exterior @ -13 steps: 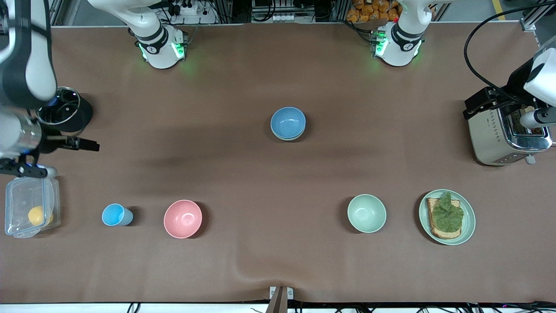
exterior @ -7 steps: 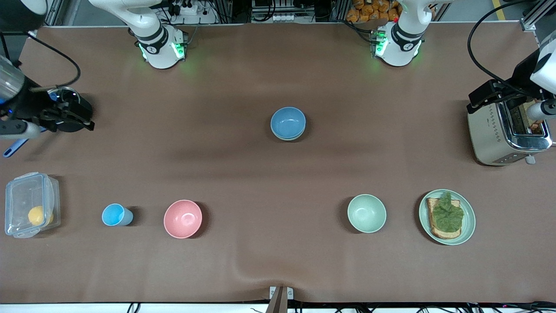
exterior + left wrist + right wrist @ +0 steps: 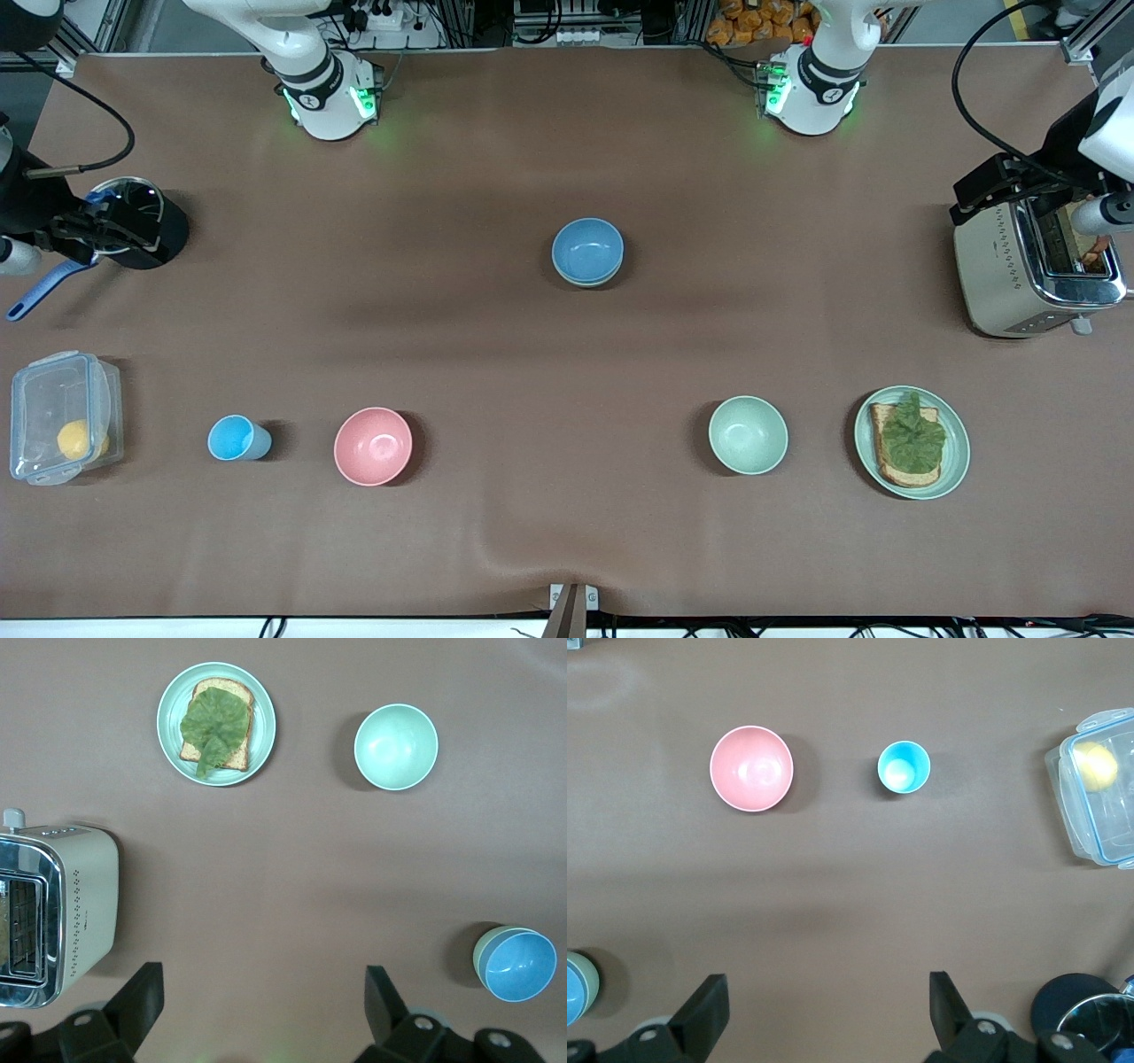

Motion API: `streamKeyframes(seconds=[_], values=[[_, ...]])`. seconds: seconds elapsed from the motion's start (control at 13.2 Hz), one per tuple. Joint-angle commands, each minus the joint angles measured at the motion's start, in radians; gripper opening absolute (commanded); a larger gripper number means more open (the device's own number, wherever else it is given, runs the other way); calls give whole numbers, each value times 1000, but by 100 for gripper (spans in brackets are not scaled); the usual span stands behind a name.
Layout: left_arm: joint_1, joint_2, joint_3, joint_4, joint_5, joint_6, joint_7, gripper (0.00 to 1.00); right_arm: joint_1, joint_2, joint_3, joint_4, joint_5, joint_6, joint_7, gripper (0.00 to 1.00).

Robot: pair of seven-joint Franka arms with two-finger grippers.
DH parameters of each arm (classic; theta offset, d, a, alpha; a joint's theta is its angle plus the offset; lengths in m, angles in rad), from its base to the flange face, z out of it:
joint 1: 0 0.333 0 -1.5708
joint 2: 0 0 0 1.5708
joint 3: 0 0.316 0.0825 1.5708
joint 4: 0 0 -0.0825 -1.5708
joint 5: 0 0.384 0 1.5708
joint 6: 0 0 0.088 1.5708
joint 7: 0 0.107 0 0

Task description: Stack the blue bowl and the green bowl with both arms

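The blue bowl (image 3: 587, 248) sits nested inside the green bowl (image 3: 586, 283) at the middle of the table; only the green rim shows under it. The left wrist view shows the pair too, the blue bowl (image 3: 523, 967) in the sage green bowl (image 3: 483, 950). The right wrist view catches them at its edge (image 3: 572, 994). My left gripper (image 3: 988, 190) is open and empty, high over the toaster (image 3: 1001, 275); its fingers (image 3: 146, 992) stand wide apart. My right gripper (image 3: 133, 232) is open and empty, high over a black pot (image 3: 164, 232).
A mint-green bowl (image 3: 748, 434) and a plate (image 3: 957, 461) with toast and lettuce lie nearer the front camera toward the left arm's end. A pink bowl (image 3: 373, 446), a small blue cup (image 3: 236, 438) and a clear box (image 3: 27, 390) lie toward the right arm's end.
My right arm has risen to high over the black pot. My left arm has shifted slightly over the toaster. The bowls have not moved.
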Motion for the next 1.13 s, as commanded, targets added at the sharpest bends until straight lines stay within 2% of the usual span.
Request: streamKeyframes(seconds=[0.0,1.06], values=[[2,-24,1,-1,10,-28,11,100,-23,-15,13,-6,17,-3,-6,100],[13,-21,7,3,7,-54,14,100,-24,-10,24,36,14,-23,1,100]])
